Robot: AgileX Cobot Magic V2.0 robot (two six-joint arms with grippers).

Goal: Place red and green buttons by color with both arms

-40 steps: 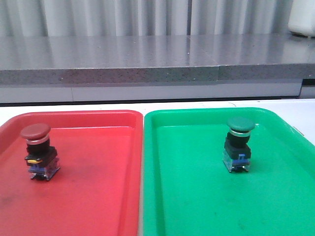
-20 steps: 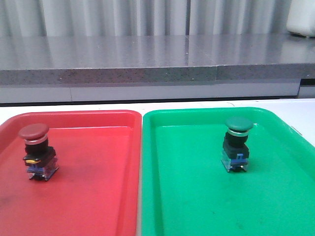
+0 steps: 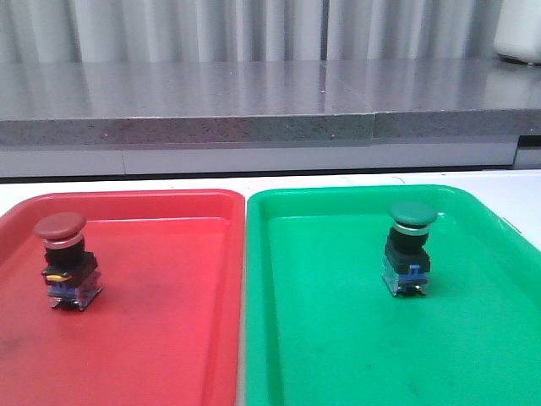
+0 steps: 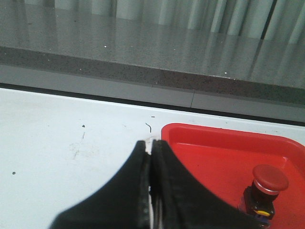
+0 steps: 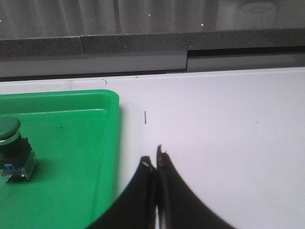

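Observation:
The red button [image 3: 66,260] stands upright in the red tray [image 3: 169,338], near its left side. It also shows in the left wrist view [image 4: 264,191]. The green button [image 3: 408,251] stands upright in the green tray [image 3: 338,355]; it also shows in the right wrist view [image 5: 13,150]. My left gripper [image 4: 150,145] is shut and empty over the white table, beside the red tray's outer corner. My right gripper [image 5: 153,160] is shut and empty over the white table, just outside the green tray's edge. Neither gripper shows in the front view.
The two trays lie side by side on a white table [image 4: 62,143]. A grey stone ledge [image 3: 254,110] runs behind the table, with a curtain behind it. A white container [image 3: 520,34] stands on the ledge at the far right.
The front view shifted slightly left and back; the buttons and trays have not moved relative to each other.

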